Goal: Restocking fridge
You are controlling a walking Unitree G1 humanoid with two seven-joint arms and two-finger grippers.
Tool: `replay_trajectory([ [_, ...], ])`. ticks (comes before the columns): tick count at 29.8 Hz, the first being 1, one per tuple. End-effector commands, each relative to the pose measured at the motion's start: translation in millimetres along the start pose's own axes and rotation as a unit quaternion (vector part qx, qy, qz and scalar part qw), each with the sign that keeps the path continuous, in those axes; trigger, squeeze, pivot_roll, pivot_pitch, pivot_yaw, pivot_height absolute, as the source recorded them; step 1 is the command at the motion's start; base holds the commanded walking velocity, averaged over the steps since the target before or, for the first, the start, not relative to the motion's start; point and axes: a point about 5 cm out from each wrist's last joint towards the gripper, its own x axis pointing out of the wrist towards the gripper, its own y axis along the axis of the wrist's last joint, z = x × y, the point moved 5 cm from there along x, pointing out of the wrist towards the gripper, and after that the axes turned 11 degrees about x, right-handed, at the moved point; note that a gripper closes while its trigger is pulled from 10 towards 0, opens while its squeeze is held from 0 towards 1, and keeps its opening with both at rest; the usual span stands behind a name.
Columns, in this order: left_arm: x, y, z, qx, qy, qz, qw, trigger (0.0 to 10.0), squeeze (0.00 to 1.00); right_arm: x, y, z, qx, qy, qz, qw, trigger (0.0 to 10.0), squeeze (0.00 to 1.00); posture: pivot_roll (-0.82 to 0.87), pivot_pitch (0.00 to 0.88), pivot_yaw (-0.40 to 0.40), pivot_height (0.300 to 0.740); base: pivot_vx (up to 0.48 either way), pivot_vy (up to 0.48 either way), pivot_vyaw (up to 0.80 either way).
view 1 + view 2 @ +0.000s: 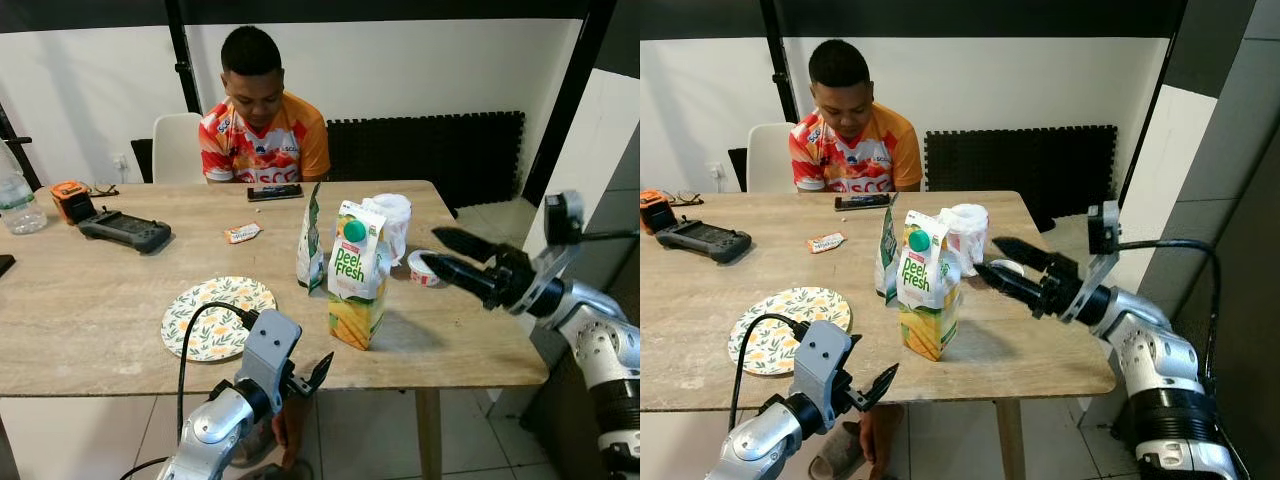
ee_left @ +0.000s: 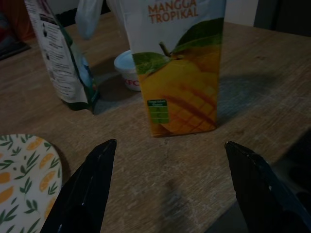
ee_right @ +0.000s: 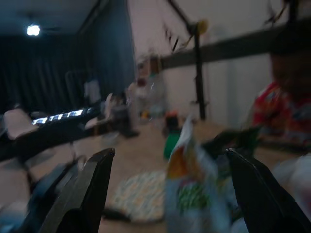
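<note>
- The job looks barely begun; nothing is held, no fridge can be seen from here, and all the goods stand on the table (image 1: 90,340).
- Nearest, the left gripper (image 1: 312,376) hangs at the table's near edge, just above the top and just short of the carton; its fingers are spread apart with nothing between them.
- On the near left of the table lies a leaf-patterned plate (image 1: 215,316), with nothing on it.
- The juice carton (image 1: 355,272) stands upright near the front edge, mid-table, green cap on, so I judge it sealed; the left wrist view shows its mango face square between the left fingers.
- To the right, the right gripper (image 1: 1002,265) is raised over the table's right side, fingers parted and pointed left toward the carton, a gap between them and it; I judge this the approach for a first pick.
- Just left of and behind the carton stands a pouch (image 1: 309,243), upright; I cannot tell whether it is full.
- Behind the carton on the right sits a white bag (image 1: 392,222); contents hidden; beside it a small white tub (image 1: 424,268), lid on.
- Farther left lie a small wrapper (image 1: 241,233), a handset (image 1: 125,231) and an orange device (image 1: 70,199); a water bottle (image 1: 17,200) stands at the far left.
- At the far side a phone (image 1: 275,192) lies before a seated person (image 1: 263,130).
- Left to do: grasp, carry, shelve; all of it.
</note>
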Motion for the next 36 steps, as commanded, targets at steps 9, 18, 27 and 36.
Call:
replay_trajectory([
  [9,6.0,2,-4.7,-0.011,0.005,0.002,1.0,10.0,0.0,34.4,7,1.2,-0.028,-0.036,0.022,0.999,10.0,0.0,-0.05,0.059,0.009,0.74,0.0,0.0,0.0],
  [18,7.9,3,-2.7,-0.013,0.004,0.004,1.0,10.0,0.0,60.0,-1,17.9,-0.049,-0.107,0.014,0.993,10.0,0.0,-0.05,0.057,0.004,0.74,0.0,0.0,0.0],
  [27,7.7,4,-4.3,-0.018,0.01,0.006,1.0,10.0,0.0,72.0,-12,17.5,-0.037,-0.11,-0.002,0.993,10.0,0.84,-0.05,0.054,-0.001,0.74,0.0,0.0,0.0],
  [36,8.7,5,-3.3,-0.023,0.012,0.01,1.0,10.0,0.0,83.2,-31,10.7,-0.01,-0.086,-0.031,0.996,10.0,0.0,-0.06,0.053,0.003,0.74,0.0,0.0,0.0],
])
